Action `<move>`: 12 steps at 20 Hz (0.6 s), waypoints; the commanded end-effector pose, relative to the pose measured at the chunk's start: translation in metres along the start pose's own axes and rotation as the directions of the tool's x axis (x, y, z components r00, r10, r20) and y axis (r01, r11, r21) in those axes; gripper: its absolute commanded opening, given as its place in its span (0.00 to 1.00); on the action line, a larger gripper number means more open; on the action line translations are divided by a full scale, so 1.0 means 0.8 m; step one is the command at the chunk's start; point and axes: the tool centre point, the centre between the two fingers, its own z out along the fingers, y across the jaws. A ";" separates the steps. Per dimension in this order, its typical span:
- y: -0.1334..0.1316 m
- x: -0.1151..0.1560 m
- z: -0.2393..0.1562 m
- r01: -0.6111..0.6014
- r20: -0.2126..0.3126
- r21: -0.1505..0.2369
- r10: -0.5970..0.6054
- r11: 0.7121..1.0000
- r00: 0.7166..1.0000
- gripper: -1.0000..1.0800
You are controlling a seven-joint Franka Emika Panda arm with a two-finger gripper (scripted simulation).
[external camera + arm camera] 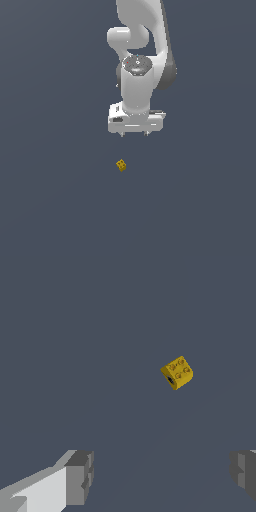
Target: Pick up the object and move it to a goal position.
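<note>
The object is a tiny yellow cube (121,165) with small dark spots, lying on the flat grey-blue surface below the gripper in the exterior view. It also shows in the wrist view (177,373), turned at an angle. My white gripper (134,133) hangs above the cube and slightly toward the exterior view's right, well apart from it. Its jaws stand wide open and empty. In the wrist view the gripper (162,476) shows two grey fingertips (80,477) far apart, with the cube ahead of them and not between them.
The white arm (142,55) rises from the gripper toward the top of the exterior view. The grey-blue surface (50,200) spreads flat on all sides.
</note>
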 end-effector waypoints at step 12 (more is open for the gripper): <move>0.004 0.005 0.005 0.035 0.002 -0.001 -0.035 0.999 0.999 0.96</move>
